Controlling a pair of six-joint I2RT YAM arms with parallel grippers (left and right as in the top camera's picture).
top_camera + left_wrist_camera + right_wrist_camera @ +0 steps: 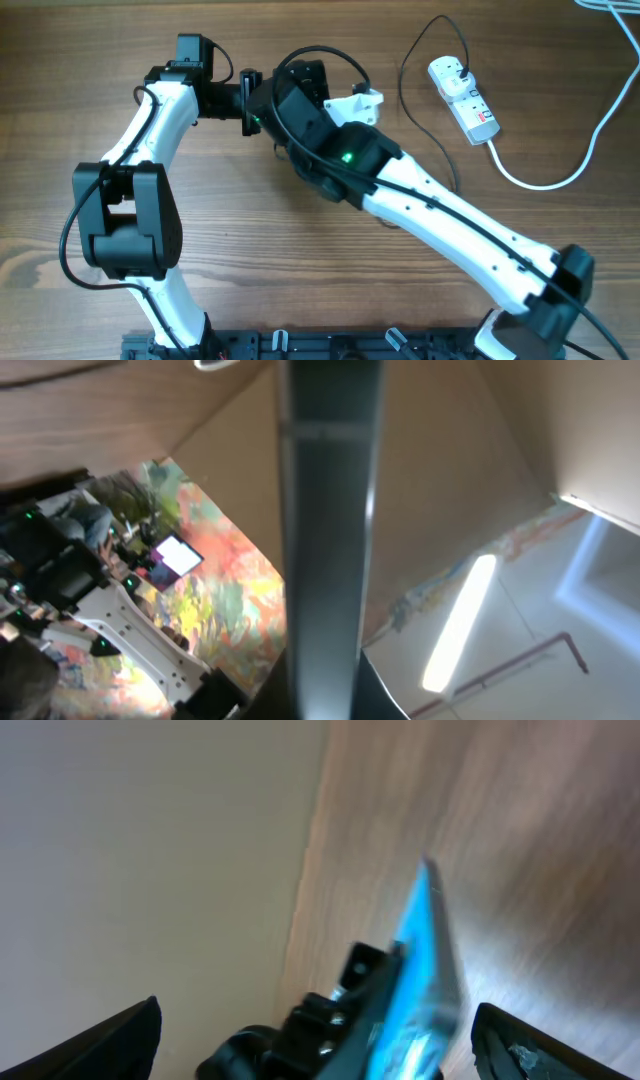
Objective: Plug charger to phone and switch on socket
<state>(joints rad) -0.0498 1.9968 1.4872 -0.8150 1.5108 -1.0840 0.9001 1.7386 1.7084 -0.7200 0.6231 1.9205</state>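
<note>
My left gripper (238, 100) is shut on the phone (247, 102) and holds it on edge above the table. In the left wrist view the phone (330, 530) is a dark slab running up from the jaws (330, 705). In the right wrist view its cyan screen (420, 970) shows edge-on between my right gripper's fingers (315, 1030), which are wide open and empty. My right gripper (285, 88) is right next to the phone. The socket (463, 100) lies at the back right. The charger cable (405, 95) loops from it; its connector end is hidden.
The socket's thick white cord (590, 140) curves to the right edge of the table. The right arm (440, 215) crosses the table's middle diagonally. The left arm (150, 130) stands at the left.
</note>
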